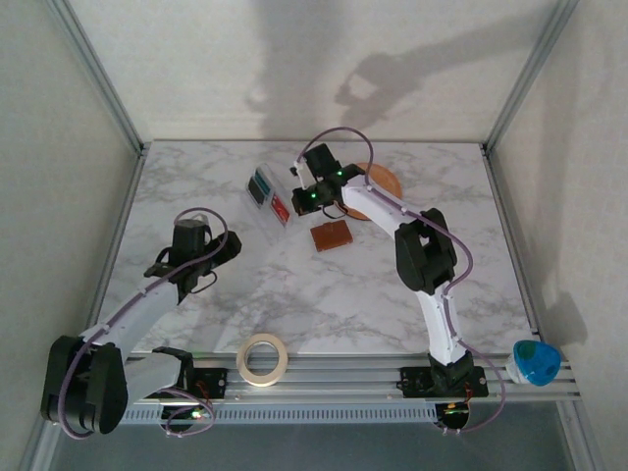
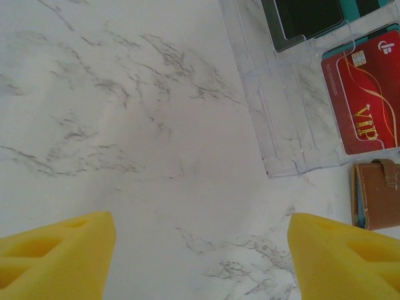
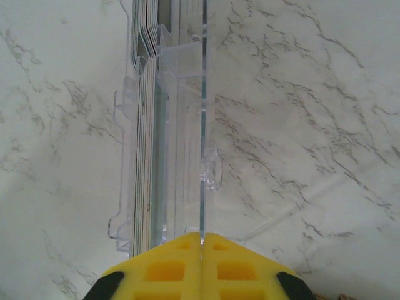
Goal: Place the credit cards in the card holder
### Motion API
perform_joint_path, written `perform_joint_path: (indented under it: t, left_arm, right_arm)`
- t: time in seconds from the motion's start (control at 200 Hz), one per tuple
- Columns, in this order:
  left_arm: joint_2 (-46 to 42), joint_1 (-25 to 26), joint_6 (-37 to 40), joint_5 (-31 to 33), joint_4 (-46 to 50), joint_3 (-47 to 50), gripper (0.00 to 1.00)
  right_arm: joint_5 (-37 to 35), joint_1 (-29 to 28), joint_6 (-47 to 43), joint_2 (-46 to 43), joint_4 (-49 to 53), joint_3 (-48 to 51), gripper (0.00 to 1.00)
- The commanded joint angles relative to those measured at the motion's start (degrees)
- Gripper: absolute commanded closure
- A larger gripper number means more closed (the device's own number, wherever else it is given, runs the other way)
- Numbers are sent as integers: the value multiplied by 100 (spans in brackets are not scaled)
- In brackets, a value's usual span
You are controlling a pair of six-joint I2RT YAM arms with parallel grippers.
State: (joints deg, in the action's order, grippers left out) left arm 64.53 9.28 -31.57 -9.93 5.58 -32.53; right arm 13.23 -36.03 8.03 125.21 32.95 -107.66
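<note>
Marble tabletop (image 1: 343, 294), near far edge: right claw (image 3: 201, 240) pinched shut on clear sleeve (image 3: 181, 156) holding cards (image 2: 361, 100); wallet (image 1: 331, 235) lay just beside. Left claw (image 2: 200, 250) hung open, empty. Prob. best: peel slowly, grip square.

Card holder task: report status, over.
Left end effector open over bare table. Right end effector shut on clear sleeve edge. Cards in sleeve; card holder flat beside it.

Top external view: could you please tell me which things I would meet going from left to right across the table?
clear plastic case → brown wallet → orange plate → blue and white object at the right end of the front rail.
</note>
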Motion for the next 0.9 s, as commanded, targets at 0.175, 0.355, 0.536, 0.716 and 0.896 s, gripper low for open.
perform_joint_path:
  t: [0.175,0.355,0.536,0.716,0.896]
  left_arm:
    - [-18,55,-121,-466,-251,-47,27]
    - [-42,73,-86,-501,-106,-112,27]
    - [-131,92,-54,-481,-96,-115,27]
    - [-47,112,-33,-555,-97,-189,27]
    - [-2,185,-51,-731,-44,-255,27]
  right_arm:
    - [-351,299,188,-884,100,632,66]
    - [-643,432,644,-1550,-106,1610,46]
    - [-780,610,455,-1503,-120,2234,1]
    - [-865,732,256,-1119,96,2105,5]
    - [-514,846,117,-641,373,1819,20]
